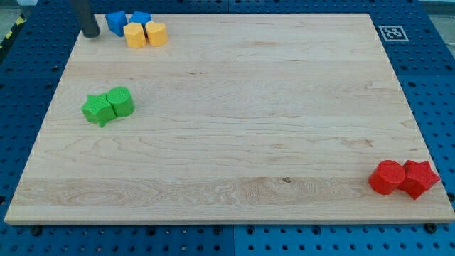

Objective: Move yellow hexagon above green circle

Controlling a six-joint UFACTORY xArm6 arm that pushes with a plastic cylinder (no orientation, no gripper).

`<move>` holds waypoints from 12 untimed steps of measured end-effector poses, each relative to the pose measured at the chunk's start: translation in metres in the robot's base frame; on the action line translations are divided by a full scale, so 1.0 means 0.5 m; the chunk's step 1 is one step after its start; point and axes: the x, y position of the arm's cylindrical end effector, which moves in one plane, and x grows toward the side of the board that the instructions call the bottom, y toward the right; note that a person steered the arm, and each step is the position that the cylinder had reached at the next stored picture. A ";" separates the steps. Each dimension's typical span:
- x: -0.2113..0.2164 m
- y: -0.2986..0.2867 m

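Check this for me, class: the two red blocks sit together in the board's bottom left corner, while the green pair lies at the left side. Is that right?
One detail is wrong. The camera view shows the red blocks in the bottom right corner of the board, not the bottom left. The green pair does lie at the left side.

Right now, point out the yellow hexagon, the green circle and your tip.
yellow hexagon (156, 33): camera view, on its top face.
green circle (121, 101): camera view, on its top face.
my tip (91, 33): camera view, at the rod's lower end, left of the blue blocks.
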 end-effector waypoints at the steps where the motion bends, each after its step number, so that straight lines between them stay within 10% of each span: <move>1: 0.000 0.065; 5: 0.050 0.262; 12: 0.145 0.221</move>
